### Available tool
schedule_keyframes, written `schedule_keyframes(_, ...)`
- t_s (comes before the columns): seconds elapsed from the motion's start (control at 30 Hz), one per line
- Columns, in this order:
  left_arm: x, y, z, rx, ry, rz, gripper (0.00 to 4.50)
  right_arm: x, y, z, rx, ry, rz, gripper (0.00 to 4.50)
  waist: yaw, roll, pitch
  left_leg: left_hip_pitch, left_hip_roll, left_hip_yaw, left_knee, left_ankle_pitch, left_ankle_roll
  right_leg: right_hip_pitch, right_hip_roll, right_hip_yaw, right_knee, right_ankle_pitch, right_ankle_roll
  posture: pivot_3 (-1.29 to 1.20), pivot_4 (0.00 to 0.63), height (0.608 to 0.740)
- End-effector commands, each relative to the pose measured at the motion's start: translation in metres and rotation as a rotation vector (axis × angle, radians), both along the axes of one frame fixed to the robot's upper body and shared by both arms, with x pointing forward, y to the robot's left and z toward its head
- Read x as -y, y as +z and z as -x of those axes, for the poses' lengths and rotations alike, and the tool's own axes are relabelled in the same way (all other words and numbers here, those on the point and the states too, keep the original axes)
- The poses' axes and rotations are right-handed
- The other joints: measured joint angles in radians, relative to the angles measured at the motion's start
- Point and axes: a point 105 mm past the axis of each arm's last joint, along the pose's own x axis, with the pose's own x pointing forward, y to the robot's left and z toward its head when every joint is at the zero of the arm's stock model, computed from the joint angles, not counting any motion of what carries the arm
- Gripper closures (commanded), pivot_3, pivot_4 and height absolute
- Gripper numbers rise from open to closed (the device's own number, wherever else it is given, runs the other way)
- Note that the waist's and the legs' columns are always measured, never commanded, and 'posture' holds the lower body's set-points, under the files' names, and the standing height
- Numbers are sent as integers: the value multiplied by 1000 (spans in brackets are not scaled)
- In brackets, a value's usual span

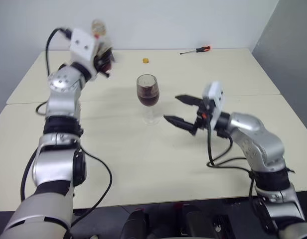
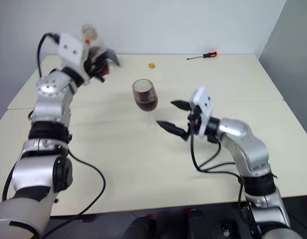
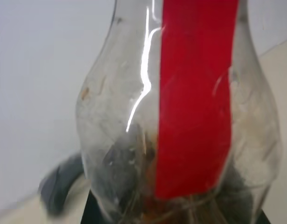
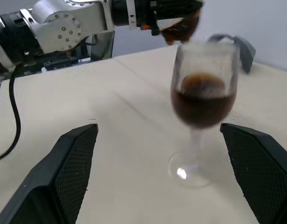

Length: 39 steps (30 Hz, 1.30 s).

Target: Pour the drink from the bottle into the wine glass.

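**Glass part filled, bottle held high at the left**

Near the middle of the pale wooden table stands the clear stemmed wine glass, upright, its bowl partly filled with the dark brown drink. Just beside it, the right gripper hangs with black fingers spread wide, touching nothing. Up at the far left, the left gripper is clamped on the small clear plastic bottle with its red label strip, lifted above the table, well apart from the glass.

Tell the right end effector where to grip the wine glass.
Grip the wine glass on the lower bowl, coming level from the right end effector's own side. The bowl is upright, about half full, and the stem is thin; open fingers are still short of it.
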Motion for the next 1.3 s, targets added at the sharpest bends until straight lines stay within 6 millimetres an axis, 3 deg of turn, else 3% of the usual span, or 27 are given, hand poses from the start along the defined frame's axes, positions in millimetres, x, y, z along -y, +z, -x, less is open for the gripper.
schedule_keyframes(0.03, -24, 7, 15, 57, 99, 86, 3496, -2, 8, 27, 61, 85, -43, 0, 4, 0, 0, 0, 0, 0, 0, 0, 0, 0, 0, 0, 0, 0, 0, 0, 150, 740)
schedule_keyframes(0.2, -47, -50, 36, -21, 168, 179, 3496, -9, 7, 51, 58, 127, -91, 0, 18, -1, -2, -1, -1, -1, 1, 0, 0, 0, -1, 0, -1, 0, 0, 0, 150, 740)
schedule_keyframes(0.43, -55, -88, 35, -70, 212, 274, 3496, -11, 9, 46, 93, 94, -82, 0, 39, -7, -5, -2, -2, -1, 1, 0, 0, 2, -2, -2, -2, 0, 0, 0, 150, 740)
schedule_keyframes(0.6, -57, -101, 30, -71, 224, 363, 3496, -8, 9, 37, 101, 60, -87, 0, 39, -7, -5, 0, -2, -1, 1, 0, 0, 4, -2, -3, -2, 0, 0, 0, 150, 740)
schedule_keyframes(0.8, -46, -107, 23, -92, 150, 463, 3496, -7, 7, 31, 116, 39, -82, 0, 38, -7, -5, 1, -2, -2, 1, 0, 0, 6, -2, -3, -2, 0, 0, 0, 150, 740)
schedule_keyframes(1.03, -40, -107, 24, -89, 130, 474, 1282, -9, 6, 27, 124, 34, -85, 0, 35, -7, -5, 5, -2, -2, 1, 0, 0, 9, -1, -3, -3, 0, 0, 0, 150, 740)
schedule_keyframes(1.17, -39, -109, 35, -100, 115, 461, 23, -9, 6, 27, 127, 28, -88, 0, 28, -7, -5, 5, -1, -2, 1, 0, 0, 9, -1, -3, -3, 0, 0, 0, 150, 740)
schedule_keyframes(1.3, -42, -111, 57, -125, 112, 435, 23, -10, 5, 30, 120, 32, -90, 0, 26, -7, -5, 6, -1, -3, 0, 0, 0, 9, -1, -2, -3, 0, 0, 0, 150, 740)
